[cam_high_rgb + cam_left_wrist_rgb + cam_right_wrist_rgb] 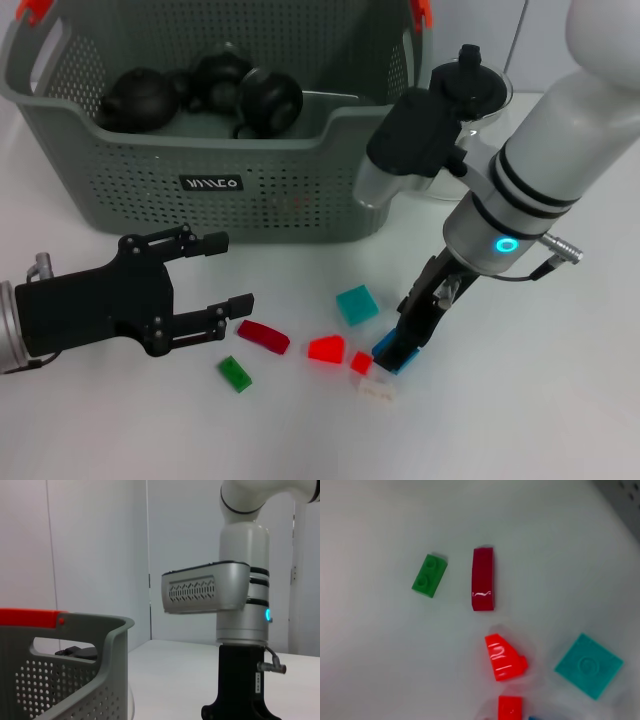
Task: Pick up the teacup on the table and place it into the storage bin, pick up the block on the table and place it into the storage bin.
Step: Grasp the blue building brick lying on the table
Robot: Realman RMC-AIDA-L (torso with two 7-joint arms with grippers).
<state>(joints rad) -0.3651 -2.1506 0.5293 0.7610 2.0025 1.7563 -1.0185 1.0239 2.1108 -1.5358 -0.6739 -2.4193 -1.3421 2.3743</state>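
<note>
Several small plastic blocks are scattered on the white table (560, 420) in front of the storage bin (240, 190), which is the largest thing in view and is taken as the landmark. Dark teapots and cups (200, 92) are seen lying inside the bin, so the teacup step is judged done and a block is the thing to be grasped. A glass teapot with a black lid (470, 80) is stood just beside the bin's right end.

The right gripper (400, 350) is lowered steeply to the table in front of the bin's right corner, its wrist tilted, and its fingers are open around a blue block (390, 357). The left gripper (225, 275) is held low and level in front of the bin's left half, its fingers spread and empty.

Near the blue block are found a teal block (357, 304), an orange-red wedge (327, 349), a small red block (361, 362) and a white block (380, 392); farther left lie a dark red block (263, 336) and a green block (235, 373).

The blocks are judged light, stiff and glossy, so slipping is likely; hold is best taken across two flat opposite sides.
</note>
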